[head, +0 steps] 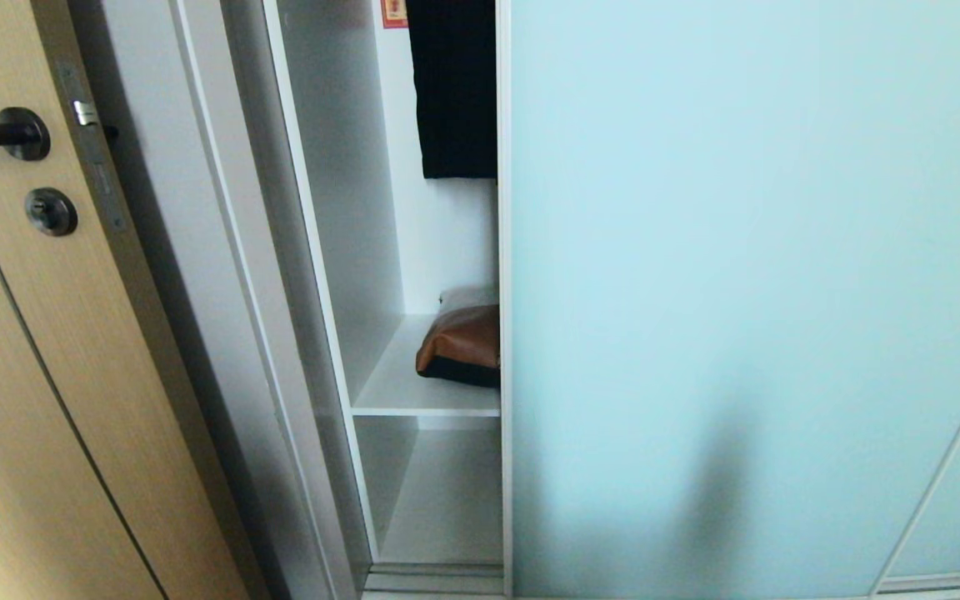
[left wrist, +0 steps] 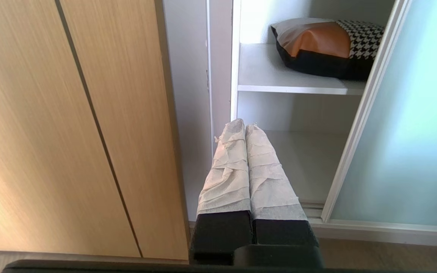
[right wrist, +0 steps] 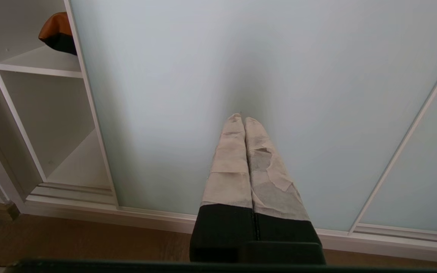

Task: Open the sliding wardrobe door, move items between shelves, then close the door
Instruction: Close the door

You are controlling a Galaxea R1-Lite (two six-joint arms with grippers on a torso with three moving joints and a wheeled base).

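Head view: sliding wardrobe door (head: 755,292) hides most of the bag (head: 463,343); both tools pressed closed, empty

red-yellow sticker (head: 394,12) (print unreadable), no legible text

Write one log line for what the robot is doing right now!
sliding wardrobe door: partly open | bag: on upper shelf | left pincer: shut, empty | right pincer: shut, empty, facing door
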